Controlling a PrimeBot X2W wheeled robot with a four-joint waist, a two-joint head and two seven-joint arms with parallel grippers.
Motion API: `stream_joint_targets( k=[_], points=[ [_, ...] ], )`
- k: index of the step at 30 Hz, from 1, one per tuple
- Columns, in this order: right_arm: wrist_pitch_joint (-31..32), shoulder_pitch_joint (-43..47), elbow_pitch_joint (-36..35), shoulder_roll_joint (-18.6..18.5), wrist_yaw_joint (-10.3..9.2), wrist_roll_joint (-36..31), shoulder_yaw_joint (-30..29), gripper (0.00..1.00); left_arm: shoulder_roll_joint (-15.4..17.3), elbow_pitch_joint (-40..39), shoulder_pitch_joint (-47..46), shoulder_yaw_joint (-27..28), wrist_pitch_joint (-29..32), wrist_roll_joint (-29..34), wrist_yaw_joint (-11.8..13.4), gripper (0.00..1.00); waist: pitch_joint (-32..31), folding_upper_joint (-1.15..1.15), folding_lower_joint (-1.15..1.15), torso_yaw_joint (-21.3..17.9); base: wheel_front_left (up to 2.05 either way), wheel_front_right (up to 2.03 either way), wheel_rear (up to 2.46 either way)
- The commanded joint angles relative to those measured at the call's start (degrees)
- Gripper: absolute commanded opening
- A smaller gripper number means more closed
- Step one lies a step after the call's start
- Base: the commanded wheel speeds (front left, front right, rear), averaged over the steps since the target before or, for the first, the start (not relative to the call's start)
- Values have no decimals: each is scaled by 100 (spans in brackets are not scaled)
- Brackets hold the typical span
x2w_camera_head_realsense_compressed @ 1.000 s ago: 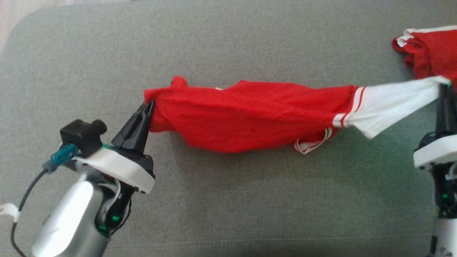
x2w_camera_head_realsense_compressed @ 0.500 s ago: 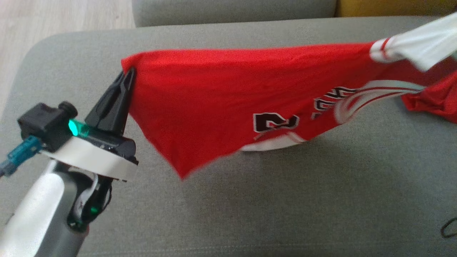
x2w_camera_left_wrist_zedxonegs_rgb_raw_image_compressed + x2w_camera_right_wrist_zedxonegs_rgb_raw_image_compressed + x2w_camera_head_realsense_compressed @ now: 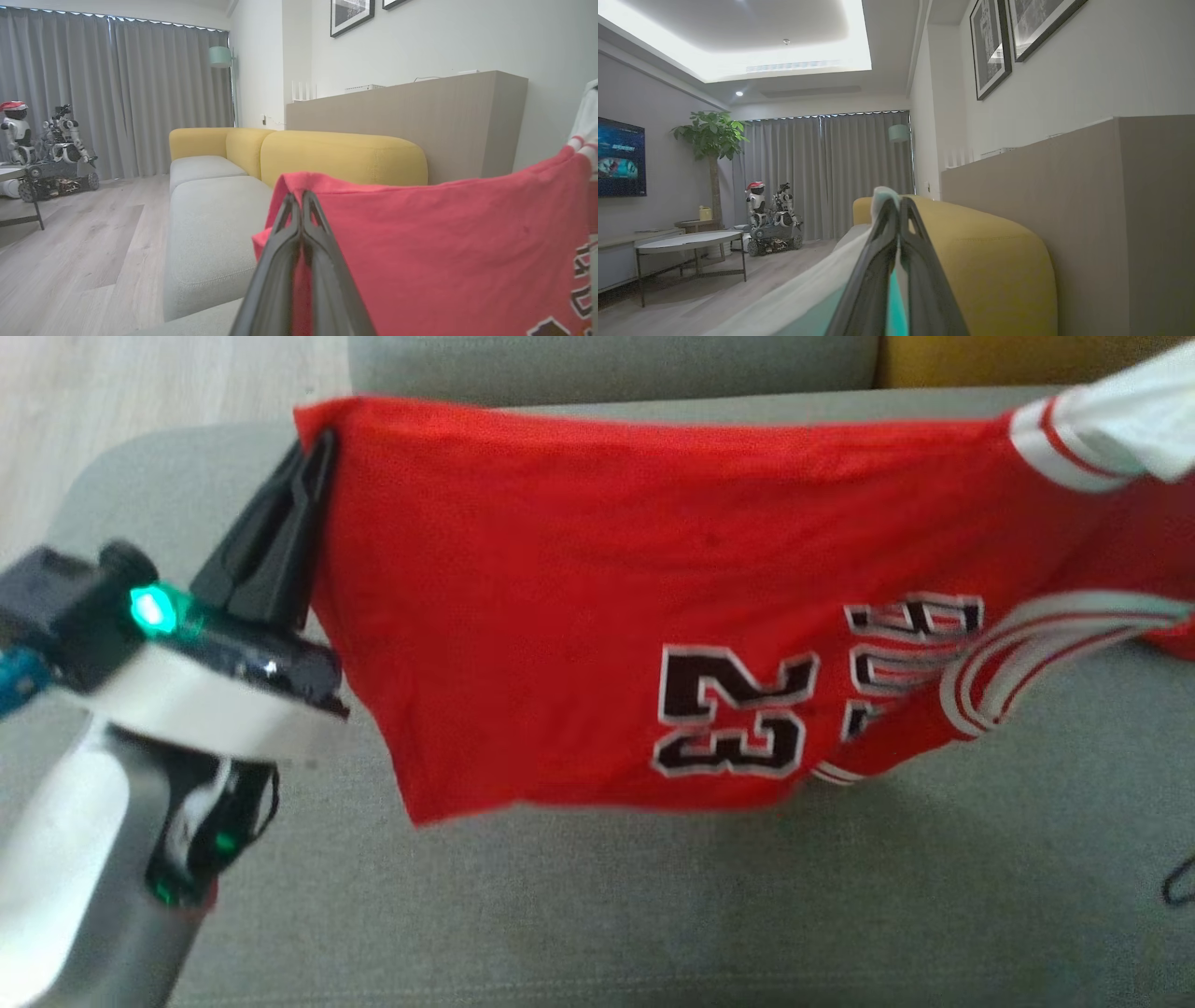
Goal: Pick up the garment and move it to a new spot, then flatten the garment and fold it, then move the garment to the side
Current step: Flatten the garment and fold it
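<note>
The garment (image 3: 597, 588) is a red jersey with white sleeves and a black "23". It hangs stretched in the air above the grey sofa seat (image 3: 653, 915), its lower hem drooping toward the cushion. My left gripper (image 3: 313, 439) is shut on the garment's upper left corner; the left wrist view has the same gripper (image 3: 299, 198) pinching red cloth (image 3: 444, 247). In the right wrist view my right gripper (image 3: 893, 200) is shut on the white sleeve (image 3: 808, 294). That sleeve (image 3: 1130, 420) runs off the head view's top right.
A yellow backrest (image 3: 345, 156) lines the sofa against a wooden partition (image 3: 420, 121). Wood floor (image 3: 140, 383) lies left of the sofa. A side table (image 3: 686, 242) and small robots (image 3: 773, 219) stand far off by the curtains. A dark cable (image 3: 1178, 882) lies at the seat's right edge.
Both grippers have lifted the garment off the seat and it has unfurled, showing the number. The head camera has tilted up, bringing the sofa back and floor into view.
</note>
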Motion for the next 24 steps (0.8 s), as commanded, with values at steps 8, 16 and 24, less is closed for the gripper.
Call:
stream_joint_targets(
  k=[8,16,24],
  points=[
    [-289,-2115,1378,-313,-4,357,689,0,-194,1374,-2105,300,-270,-208,-547,0,559,0,0,-19,0,0,0],
    [-1493,-4861,3889,-200,-4,285,1321,0,-738,3969,-4507,297,-1056,37,-890,0,1035,0,0,62,0,0,0],
    [-2357,-5911,6628,288,-4,13,1489,0,-1227,6278,-5466,293,-1309,303,-863,0,1240,0,0,-66,0,0,0]
  ],
)
